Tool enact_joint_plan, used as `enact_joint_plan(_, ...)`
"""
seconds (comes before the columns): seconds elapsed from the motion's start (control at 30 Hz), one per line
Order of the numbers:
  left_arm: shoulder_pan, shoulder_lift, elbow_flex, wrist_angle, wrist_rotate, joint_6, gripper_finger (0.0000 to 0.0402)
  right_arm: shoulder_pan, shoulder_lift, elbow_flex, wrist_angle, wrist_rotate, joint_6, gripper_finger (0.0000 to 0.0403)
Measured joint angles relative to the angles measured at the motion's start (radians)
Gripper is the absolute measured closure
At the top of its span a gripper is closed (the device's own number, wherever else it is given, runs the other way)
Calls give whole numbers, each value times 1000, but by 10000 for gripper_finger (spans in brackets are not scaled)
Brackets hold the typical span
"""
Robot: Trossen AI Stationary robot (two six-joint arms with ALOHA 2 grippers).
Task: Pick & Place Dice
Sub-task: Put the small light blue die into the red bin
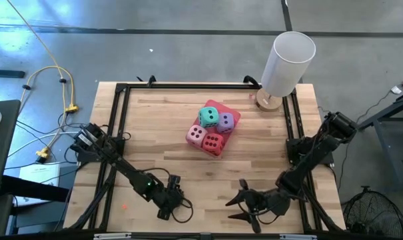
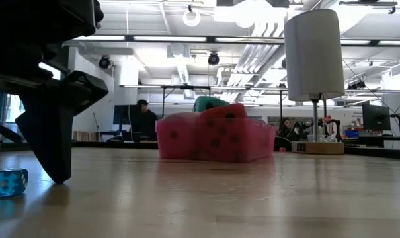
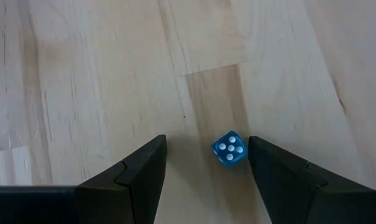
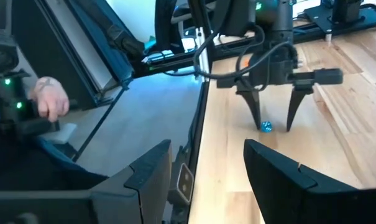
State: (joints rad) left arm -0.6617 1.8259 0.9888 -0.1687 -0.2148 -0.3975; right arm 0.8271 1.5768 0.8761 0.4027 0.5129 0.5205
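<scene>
Four soft dice sit clustered mid-table in a pink box (image 1: 230, 112): teal (image 1: 208, 117), purple (image 1: 225, 122), pale pink (image 1: 196, 135) and red (image 1: 213, 143). In the low view the red die (image 2: 221, 132) and pink die (image 2: 176, 135) stand in front, with the teal top (image 2: 209, 102) behind. My left gripper (image 3: 206, 142) is open near the table's near edge, pointing down. Its fingers stand on either side of a small blue die with white pips (image 3: 229, 148), which lies on the wood. My right gripper (image 4: 207, 162) is open and raised at the near edge, to the right of the left one.
A white cylindrical lamp (image 1: 288, 61) on a wooden base stands at the far right corner. A black frame (image 1: 188, 87) runs around the table. The right wrist view shows my left gripper (image 4: 275, 115) over the blue die (image 4: 266, 126) and a person's hand (image 4: 48, 98) off the table.
</scene>
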Motion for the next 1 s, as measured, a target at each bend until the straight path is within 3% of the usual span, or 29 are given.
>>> enact_joint_plan(0.4,-24,2,-3,-6,-3,-4,193,47,0,0,-2,10,60,211)
enact_joint_plan(0.8,-35,4,-4,-11,3,26,314,50,0,0,19,10,100,211)
enact_joint_plan(1.0,-36,5,-4,-8,-23,51,353,47,0,0,-5,11,68,211)
